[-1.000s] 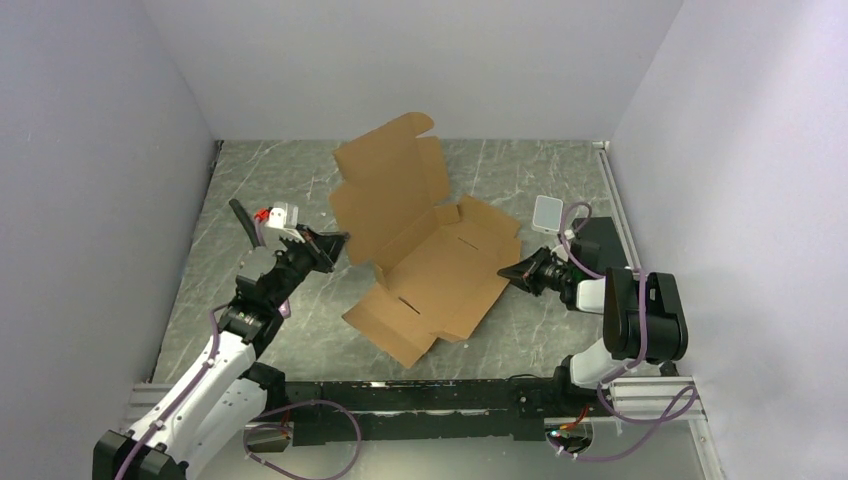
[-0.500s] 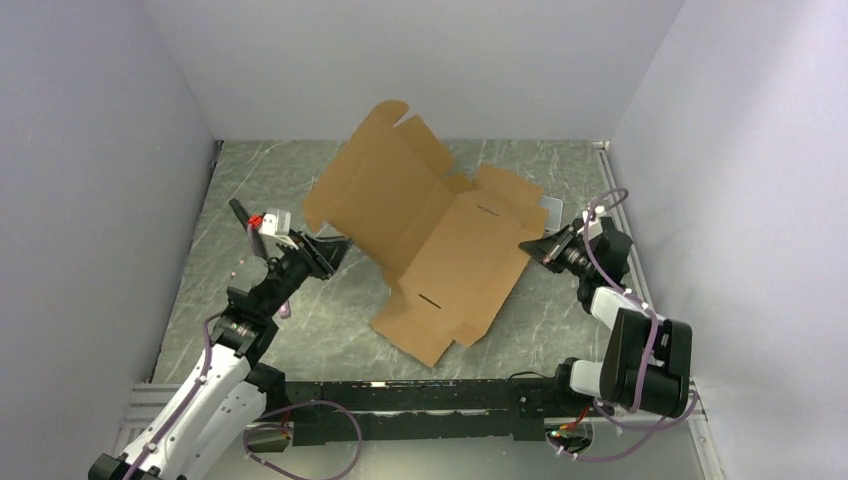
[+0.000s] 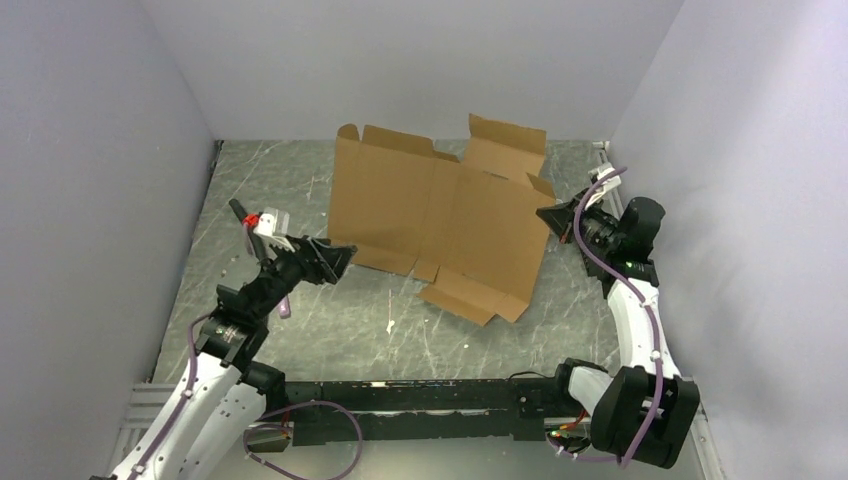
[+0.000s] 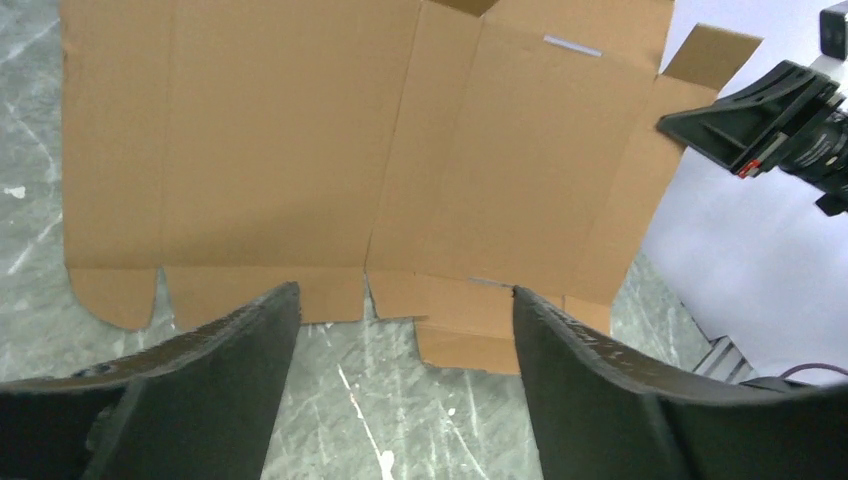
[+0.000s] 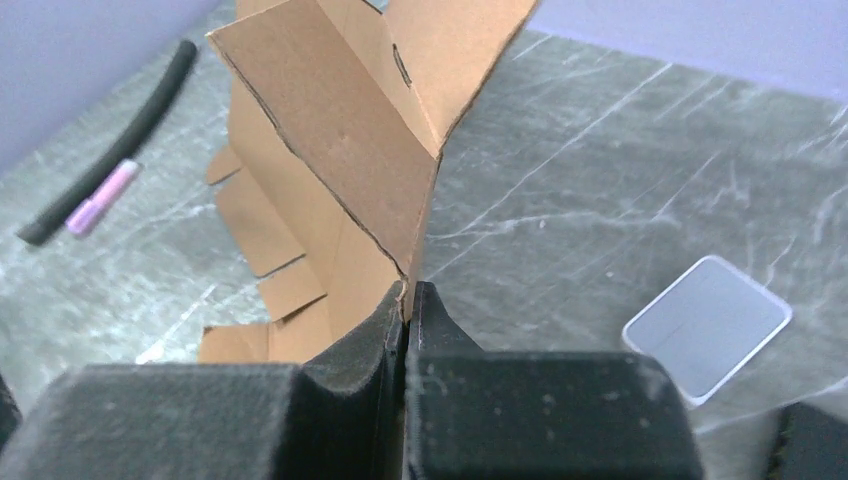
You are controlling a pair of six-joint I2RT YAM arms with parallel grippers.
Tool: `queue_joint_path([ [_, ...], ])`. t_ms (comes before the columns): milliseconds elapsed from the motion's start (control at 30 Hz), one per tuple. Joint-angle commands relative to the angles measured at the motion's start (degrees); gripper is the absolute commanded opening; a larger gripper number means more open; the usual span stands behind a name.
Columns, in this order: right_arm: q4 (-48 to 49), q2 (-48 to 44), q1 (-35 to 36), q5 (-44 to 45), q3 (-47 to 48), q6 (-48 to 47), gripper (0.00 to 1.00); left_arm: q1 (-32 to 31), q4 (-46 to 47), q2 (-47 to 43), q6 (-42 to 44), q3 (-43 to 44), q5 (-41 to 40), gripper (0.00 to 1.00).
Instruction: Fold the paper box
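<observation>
The right tool [image 5: 408, 296] is clamped shut on the right-hand edge of the paper box [image 3: 440, 210], its two pads pinching the cardboard just below a corner where a side flap bends away. From that grip the box hangs as an opened-out sheet, raised nearly upright and facing the arms, with crease lines, slots and tabs showing. Its top flaps stand clear of the back wall and its bottom flaps reach down to the grey marbled bench [image 3: 330, 330]. The left tool [image 3: 340, 255] is open, jaws wide apart with nothing between them. It sits near the sheet's lower left corner, apart from the cardboard. Behind the right tool a translucent square container [image 5: 706, 325] lies flat on the bench. On the far left side lie a black tube [image 5: 110, 130] and a pink marker [image 5: 100, 195].
</observation>
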Motion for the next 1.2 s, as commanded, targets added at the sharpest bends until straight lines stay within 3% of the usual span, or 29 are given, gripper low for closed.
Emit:
queue_joint_path([
  [0,-6.77,-1.57,-0.14,-4.95,4.98,-16.19,0.00,-0.21,-6.03,1.22,7.13,8.75,-0.41,0.91],
  [67,-10.11,-1.62,-0.13,-7.30,6.73,-21.16,0.00,-0.21,-7.83,3.49,11.65,12.15,-0.94,0.99],
  [300,-18.79,-1.19,-0.21,-11.20,14.62,-34.56,0.00,0.24,-14.82,15.66,23.59,24.72,-2.38,1.00],
  [467,-14.47,-1.96,-0.63,-12.44,14.06,-29.71,0.00,3.90,-11.87,19.64,26.77,26.48,0.96,1.00],
  [600,-13.47,-3.04,-1.16,-11.76,12.65,-28.04,0.00,13.24,-12.94,21.43,20.63,26.63,13.54,1.00],
  [767,-12.63,-3.32,-1.70,-12.02,11.61,-27.04,0.00,18.79,-5.49,19.65,12.06,17.50,24.22,0.99],
  [900,-12.36,-3.10,-1.72,-12.95,11.11,-26.37,0.00,20.00,0.99,19.78,6.44,13.56,27.87,0.99],
  [1033,-11.96,-3.14,-1.72,-13.55,10.58,-25.67,0.00,21.84,1.71,22.52,5.01,13.28,25.52,0.99],
  [1167,-11.29,-3.11,-1.72,-14.08,10.10,-24.90,0.00,23.77,11.24,26.54,2.08,10.29,28.53,0.96],
])
